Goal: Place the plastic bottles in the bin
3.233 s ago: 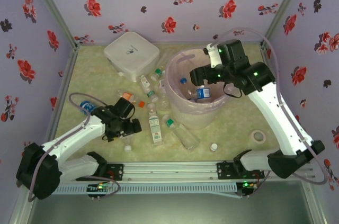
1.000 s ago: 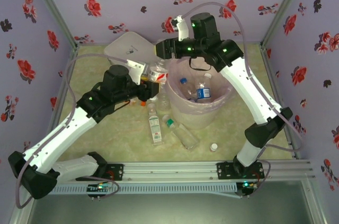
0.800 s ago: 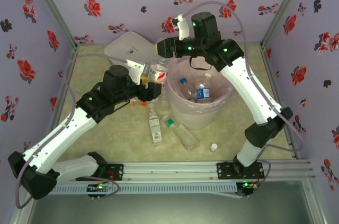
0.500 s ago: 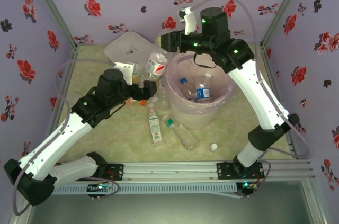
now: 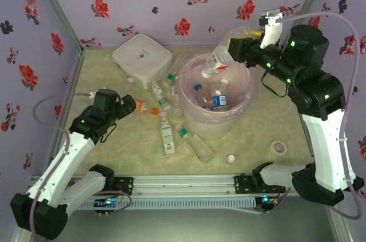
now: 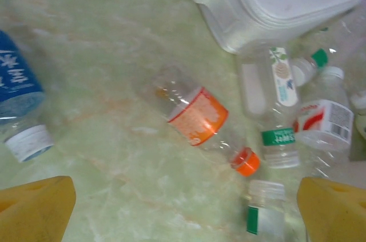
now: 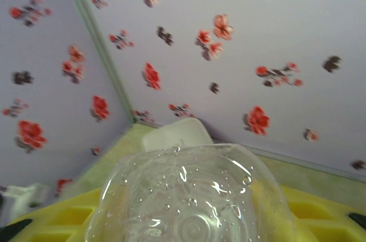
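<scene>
- Lilac walls (image 5: 143, 2) printed with red flowers close in the pale green marbled table (image 5: 143, 151) you are working on.
- You have one bin (image 5: 214, 129), a big round translucent bucket lined with a pale pink bag, standing right of the table's middle.
- One white lidded box (image 5: 142, 58) sits at the far left. One tape ring (image 5: 279, 147) and one loose white cap (image 5: 230, 159) lie near the front right.
- Your right gripper (image 5: 235, 46) is clamped on one clear bottle (image 5: 217, 59), which is tilted with its neck down over the bin's far rim. The right wrist view shows the bottle's beaded, see-through base between the yellow fingers.
- At least two bottles already lie inside the bin, one with a blue label (image 5: 219, 100).
- Your left gripper (image 6: 184, 207) is spread wide and holds nothing, hovering over the table left of the bin.
- Six loose bottles show under the left gripper. They include a blue-labelled one with a white cap (image 6: 20, 110), an orange-labelled one with an orange cap (image 6: 197, 119), and several with green caps or labels.
</scene>
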`<state>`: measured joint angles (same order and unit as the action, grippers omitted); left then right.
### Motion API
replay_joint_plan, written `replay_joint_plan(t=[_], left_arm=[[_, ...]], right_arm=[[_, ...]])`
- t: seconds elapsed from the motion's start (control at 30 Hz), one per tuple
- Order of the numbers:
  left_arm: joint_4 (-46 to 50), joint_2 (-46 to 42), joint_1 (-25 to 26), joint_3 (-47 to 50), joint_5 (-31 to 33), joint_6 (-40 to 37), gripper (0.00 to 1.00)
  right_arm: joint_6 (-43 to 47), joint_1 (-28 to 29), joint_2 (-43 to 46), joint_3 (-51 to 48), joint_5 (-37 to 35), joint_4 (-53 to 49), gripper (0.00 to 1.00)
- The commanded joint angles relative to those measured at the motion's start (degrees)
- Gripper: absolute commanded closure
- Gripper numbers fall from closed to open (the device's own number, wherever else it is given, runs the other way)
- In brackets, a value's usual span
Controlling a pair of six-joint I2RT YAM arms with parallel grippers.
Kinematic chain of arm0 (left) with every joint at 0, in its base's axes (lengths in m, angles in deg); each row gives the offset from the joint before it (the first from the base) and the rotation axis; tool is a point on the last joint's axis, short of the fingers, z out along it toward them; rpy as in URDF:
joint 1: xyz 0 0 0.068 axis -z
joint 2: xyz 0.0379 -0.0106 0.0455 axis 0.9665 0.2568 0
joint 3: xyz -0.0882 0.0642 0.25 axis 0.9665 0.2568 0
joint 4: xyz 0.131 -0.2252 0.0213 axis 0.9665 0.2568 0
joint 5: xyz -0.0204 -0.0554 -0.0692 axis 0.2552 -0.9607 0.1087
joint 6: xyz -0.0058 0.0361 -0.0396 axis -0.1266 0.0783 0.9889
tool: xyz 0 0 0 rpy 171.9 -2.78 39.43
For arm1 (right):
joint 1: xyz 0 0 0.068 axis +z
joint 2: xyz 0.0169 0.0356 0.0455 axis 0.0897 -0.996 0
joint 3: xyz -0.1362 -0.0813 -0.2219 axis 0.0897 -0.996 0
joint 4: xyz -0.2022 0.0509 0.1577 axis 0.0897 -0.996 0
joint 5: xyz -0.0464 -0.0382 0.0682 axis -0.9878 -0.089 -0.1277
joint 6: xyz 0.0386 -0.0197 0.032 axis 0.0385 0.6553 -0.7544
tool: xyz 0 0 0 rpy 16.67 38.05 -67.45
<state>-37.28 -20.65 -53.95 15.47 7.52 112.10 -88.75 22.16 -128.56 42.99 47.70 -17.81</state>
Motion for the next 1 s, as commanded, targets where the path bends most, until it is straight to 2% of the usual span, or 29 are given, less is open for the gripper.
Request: replay_joint_plan(t=[0.0, 0.17, 0.4, 0.67, 0.87, 0.97], left_arm=[[2.95, -0.28, -1.68, 1.33, 2.7, 1.92, 0.0], [3.47, -0.53, -3.42, 2.67, 2.99, 2.19, 0.0], [4.86, -1.21, -5.59, 4.34, 3.5, 2.94, 0.0], [5.33, -1.59, -6.35, 5.31, 3.55, 2.62, 0.0], [5.64, -1.65, -6.73, 5.97, 3.5, 2.44, 0.0], [5.89, -1.65, -6.98, 6.5, 3.47, 2.39, 0.0]], right_arm=[[3.87, -0.33, -2.89, -3.8, -7.46, -4.89, 0.75], [3.23, 0.81, -5.72, -7.99, -5.32, -5.35, 0.77], [1.31, 5.26, -11.08, -14.7, -5.73, -4.72, 0.78], [-3.32, 5.65, -14.42, -26.26, -5.55, 0.75, 0.77], [-6.19, 5.65, -16.19, -32.38, -4.23, 5.41, 0.73], [-7.25, 5.65, -15.95, -33.76, -4.37, 6.7, 0.66]])
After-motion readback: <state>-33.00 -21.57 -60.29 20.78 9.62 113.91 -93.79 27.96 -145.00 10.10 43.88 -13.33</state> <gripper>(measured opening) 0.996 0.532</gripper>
